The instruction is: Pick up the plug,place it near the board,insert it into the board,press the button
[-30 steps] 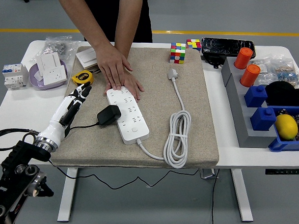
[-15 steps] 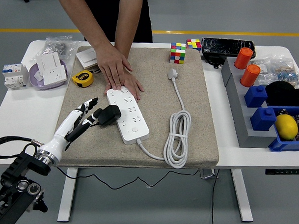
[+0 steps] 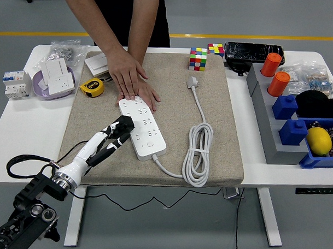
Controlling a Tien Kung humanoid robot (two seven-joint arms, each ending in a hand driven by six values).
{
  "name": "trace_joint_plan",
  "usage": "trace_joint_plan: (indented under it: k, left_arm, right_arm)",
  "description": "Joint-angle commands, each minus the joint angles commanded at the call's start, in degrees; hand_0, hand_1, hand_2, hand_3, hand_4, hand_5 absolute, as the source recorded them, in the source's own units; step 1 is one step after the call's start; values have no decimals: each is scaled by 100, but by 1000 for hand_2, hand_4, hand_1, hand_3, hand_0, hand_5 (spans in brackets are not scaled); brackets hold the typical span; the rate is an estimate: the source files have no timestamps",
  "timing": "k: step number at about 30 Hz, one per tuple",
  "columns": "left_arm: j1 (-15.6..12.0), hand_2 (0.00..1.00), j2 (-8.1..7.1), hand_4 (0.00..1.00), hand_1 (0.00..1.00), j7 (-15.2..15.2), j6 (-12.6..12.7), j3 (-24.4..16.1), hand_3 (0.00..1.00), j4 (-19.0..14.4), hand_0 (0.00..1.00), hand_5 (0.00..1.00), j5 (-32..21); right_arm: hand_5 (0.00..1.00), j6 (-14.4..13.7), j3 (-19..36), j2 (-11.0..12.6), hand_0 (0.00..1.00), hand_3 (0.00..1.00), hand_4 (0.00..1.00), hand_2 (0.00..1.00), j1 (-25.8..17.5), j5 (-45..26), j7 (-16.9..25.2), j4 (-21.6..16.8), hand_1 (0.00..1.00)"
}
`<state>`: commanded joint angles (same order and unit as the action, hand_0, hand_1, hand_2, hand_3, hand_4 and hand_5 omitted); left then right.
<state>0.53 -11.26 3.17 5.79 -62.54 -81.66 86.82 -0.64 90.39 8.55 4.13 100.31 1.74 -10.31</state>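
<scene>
A black plug (image 3: pixel 125 123) lies on the beige mat against the left edge of the white power board (image 3: pixel 145 129), its thin black cord trailing off the mat's left front. My left hand (image 3: pixel 114 134) reaches in from the lower left. Its fingers (image 3: pixel 110 130) are curled over the plug's near side and touch it. A person at the far side presses both hands (image 3: pixel 136 86) flat on the board's far end. My right arm is out of view.
The board's white cable coils (image 3: pixel 197 154) at the mat's right, ending in a white plug (image 3: pixel 192 80). A yellow tape measure (image 3: pixel 92 86), a purple bowl (image 3: pixel 43 89), colour cubes (image 3: pixel 198 58), and a grey rack (image 3: pixel 268 122) with blue bins border the mat.
My left hand has swept from near the tape measure toward the right and down to the black plug, and its fingers have closed onto it. The person's hands stayed put.
</scene>
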Motion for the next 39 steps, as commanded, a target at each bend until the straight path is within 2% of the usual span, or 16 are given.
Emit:
trace_joint_plan:
  k: [24, 39]
  left_arm:
    - [74, 977, 26, 998, 998, -34, 48, -44, 951, 163, 998, 998, 106]
    - [400, 976, 48, 998, 998, -66, 69, 185, 952, 464, 998, 998, 81]
  right_arm:
    - [998, 2, 30, -3, 978, 889, 998, 868, 7, 5, 2, 0, 929]
    - [998, 7, 34, -6, 976, 889, 998, 867, 13, 19, -7, 0, 930]
